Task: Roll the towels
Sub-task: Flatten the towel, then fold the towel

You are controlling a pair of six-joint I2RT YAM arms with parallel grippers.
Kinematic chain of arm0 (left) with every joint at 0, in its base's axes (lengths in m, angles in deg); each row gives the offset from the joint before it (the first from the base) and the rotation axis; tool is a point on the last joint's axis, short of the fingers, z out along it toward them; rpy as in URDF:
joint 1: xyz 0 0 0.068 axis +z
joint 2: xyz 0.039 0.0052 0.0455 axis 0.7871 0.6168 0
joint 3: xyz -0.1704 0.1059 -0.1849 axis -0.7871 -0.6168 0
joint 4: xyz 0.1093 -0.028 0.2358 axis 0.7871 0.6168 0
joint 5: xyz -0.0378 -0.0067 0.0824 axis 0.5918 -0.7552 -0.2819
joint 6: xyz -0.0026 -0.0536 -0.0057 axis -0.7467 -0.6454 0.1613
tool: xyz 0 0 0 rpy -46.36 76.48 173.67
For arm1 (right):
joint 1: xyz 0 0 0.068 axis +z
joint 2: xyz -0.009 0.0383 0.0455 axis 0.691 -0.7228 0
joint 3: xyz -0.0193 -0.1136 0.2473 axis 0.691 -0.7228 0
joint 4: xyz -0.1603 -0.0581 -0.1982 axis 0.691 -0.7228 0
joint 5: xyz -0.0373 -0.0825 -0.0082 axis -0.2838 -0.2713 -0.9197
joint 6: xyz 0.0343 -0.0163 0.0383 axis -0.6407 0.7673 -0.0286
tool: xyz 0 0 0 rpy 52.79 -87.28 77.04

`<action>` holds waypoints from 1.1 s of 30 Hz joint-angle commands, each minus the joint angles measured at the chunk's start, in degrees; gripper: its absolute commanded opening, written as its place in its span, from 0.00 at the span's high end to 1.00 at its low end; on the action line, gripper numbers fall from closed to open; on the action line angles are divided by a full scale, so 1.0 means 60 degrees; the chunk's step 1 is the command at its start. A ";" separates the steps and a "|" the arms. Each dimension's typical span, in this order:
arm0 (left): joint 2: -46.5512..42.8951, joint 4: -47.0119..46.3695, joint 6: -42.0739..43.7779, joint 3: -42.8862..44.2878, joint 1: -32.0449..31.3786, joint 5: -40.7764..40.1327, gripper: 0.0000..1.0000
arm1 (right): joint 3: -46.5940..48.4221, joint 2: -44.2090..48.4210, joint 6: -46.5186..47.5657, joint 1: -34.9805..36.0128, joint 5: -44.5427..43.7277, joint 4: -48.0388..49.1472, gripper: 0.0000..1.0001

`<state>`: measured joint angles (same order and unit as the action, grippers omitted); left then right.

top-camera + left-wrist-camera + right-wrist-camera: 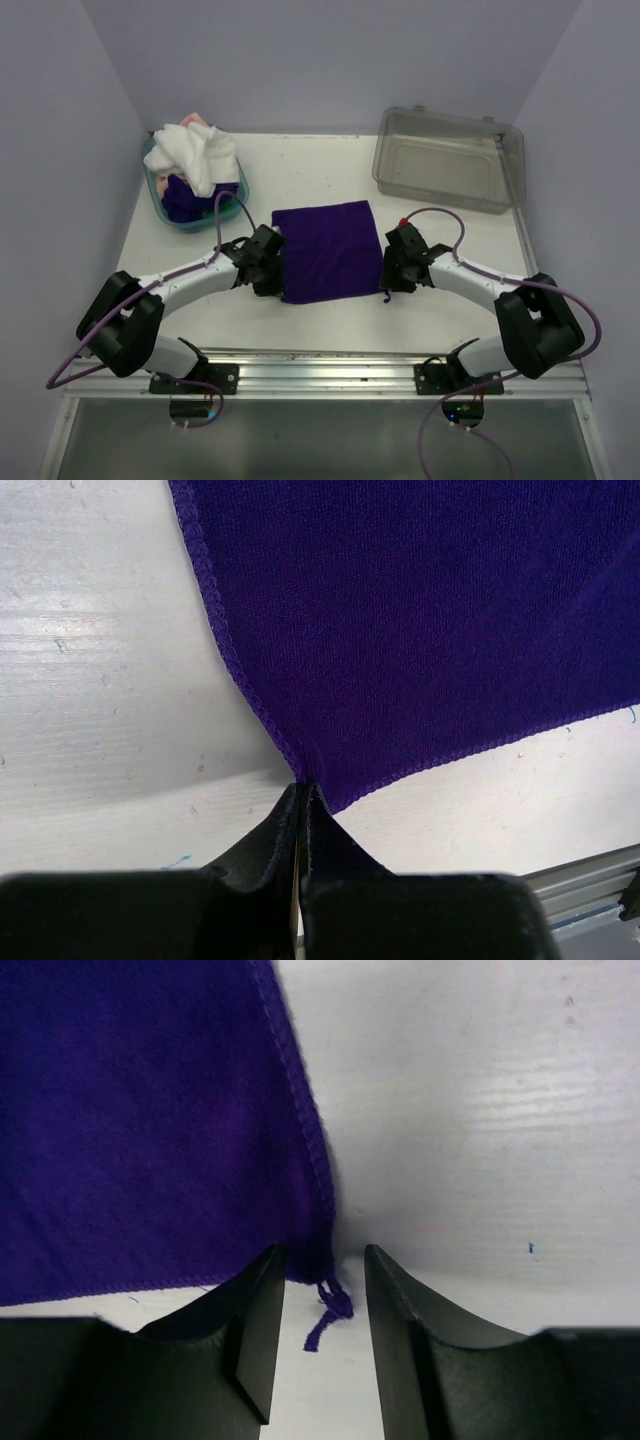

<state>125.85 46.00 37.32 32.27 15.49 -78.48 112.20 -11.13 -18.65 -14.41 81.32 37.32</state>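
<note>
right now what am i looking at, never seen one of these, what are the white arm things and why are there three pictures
These are two robot arms bolted at the near edge of a white table. The wide picture comes from a fixed camera above and behind them. The other two come from a camera on each wrist, looking past that arm's own gripper. A purple towel lies flat between the arms. The left gripper is shut on the towel's near left corner. The right gripper is open, its jaws standing either side of the near right corner without pinching it. At the back left a teal basket holds more cloths, with a white towel on top. At the back right sits a clear grey bin.
</note>
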 commanded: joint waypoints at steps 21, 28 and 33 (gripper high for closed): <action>-0.1053 0.1220 0.0320 0.2630 -0.0023 -0.1362 1.00 | 0.2986 0.1691 0.0542 0.0097 -0.1243 -0.1084 1.00; -0.1742 0.1659 0.0539 0.3818 -0.0023 -0.1582 1.00 | 0.4071 0.2438 0.0790 0.0097 -0.1010 -0.1596 1.00; -0.2415 0.2127 0.0906 0.4929 -0.0023 -0.1947 1.00 | 0.4993 0.3155 0.1127 0.0097 -0.0791 -0.2007 1.00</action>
<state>114.77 56.43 40.40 56.36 15.47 -87.31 136.89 4.28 -14.39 -14.04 76.23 27.72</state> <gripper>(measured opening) 0.007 0.014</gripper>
